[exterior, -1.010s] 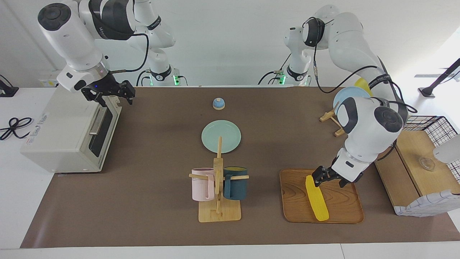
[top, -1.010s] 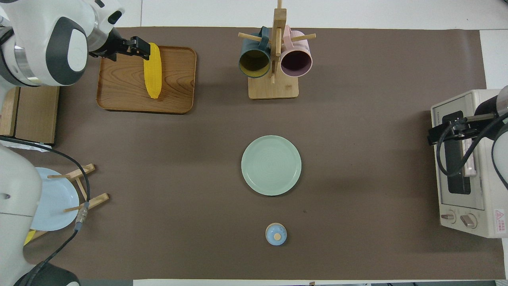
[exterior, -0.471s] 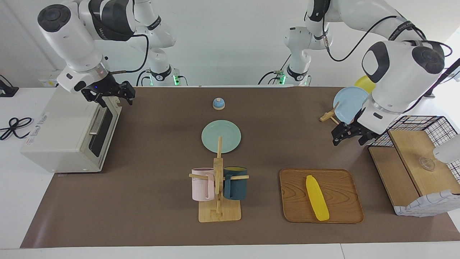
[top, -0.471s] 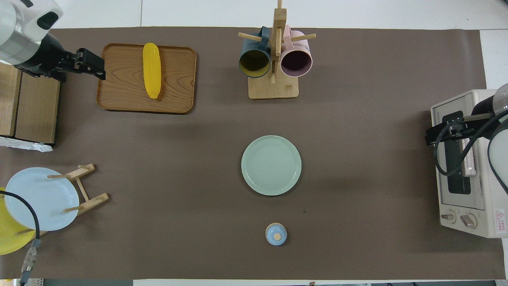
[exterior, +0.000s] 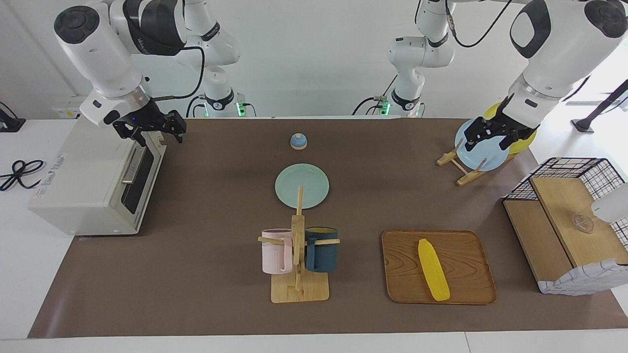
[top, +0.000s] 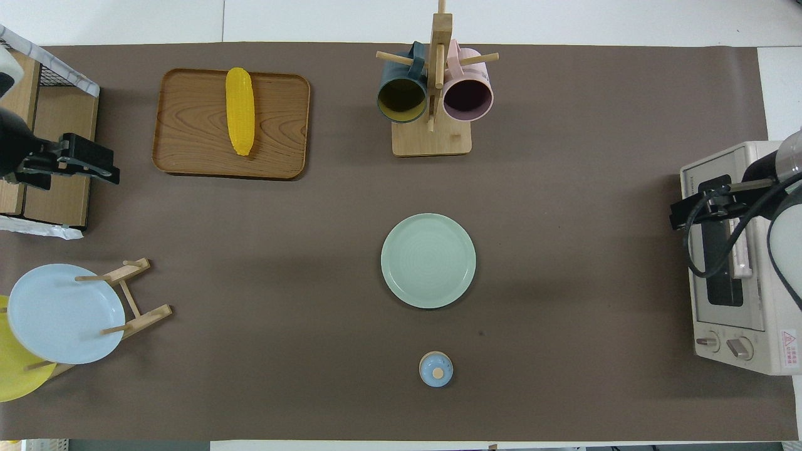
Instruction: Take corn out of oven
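The yellow corn lies by itself on a wooden tray, at the table edge farthest from the robots, toward the left arm's end. Nothing touches it. My left gripper hangs open and empty, high in the air, over the strip between the tray and the plate rack. The off-white oven stands at the right arm's end with its dark glass door shut. Above the oven's top front edge my right gripper waits, open and empty.
A mug rack with a pink and a dark teal mug stands mid-table beside the tray. Nearer the robots are a green plate and a small blue knob. A plate rack, a wooden box and a wire basket fill the left arm's end.
My left gripper has risen off the corn's end and swung up and back toward the plate rack. The corn stays on the tray. The right arm has barely moved.
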Controlling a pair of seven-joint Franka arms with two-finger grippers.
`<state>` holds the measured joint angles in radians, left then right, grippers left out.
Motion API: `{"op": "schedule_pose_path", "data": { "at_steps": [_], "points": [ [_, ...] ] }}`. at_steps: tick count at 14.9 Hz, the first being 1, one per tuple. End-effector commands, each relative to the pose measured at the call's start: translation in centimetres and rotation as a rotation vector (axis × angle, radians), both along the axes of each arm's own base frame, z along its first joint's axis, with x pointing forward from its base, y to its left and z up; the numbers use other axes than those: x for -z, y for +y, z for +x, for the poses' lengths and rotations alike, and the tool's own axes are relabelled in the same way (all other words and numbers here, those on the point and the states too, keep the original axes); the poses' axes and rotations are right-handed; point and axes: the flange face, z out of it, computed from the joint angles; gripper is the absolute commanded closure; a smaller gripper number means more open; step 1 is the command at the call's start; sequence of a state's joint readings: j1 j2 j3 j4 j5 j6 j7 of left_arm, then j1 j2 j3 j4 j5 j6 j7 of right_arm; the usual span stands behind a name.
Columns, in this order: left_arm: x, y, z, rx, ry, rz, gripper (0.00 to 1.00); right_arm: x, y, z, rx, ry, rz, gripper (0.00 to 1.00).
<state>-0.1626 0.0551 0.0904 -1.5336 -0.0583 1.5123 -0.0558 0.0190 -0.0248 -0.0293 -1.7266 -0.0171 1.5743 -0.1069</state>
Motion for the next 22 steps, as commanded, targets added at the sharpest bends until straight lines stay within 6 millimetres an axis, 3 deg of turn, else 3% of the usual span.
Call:
{"op": "schedule_pose_path", "data": {
  "at_steps": [1,7,22],
  "points": [
    [1.3,1.3,-3.4,-0.007,0.027,0.017,0.00,-0.2,-0.2,-0.1,0.009,0.000,0.007,0.00],
    [1.6,0.6,-3.9,0.000,0.025,0.021,0.00,-0.2,-0.3,-0.1,0.010,0.000,0.007,0.00],
    [3.1,-0.3,-1.7,0.003,-0.037,0.017,0.00,-0.2,-0.3,-0.1,0.010,0.000,0.007,0.00]
  ]
}}
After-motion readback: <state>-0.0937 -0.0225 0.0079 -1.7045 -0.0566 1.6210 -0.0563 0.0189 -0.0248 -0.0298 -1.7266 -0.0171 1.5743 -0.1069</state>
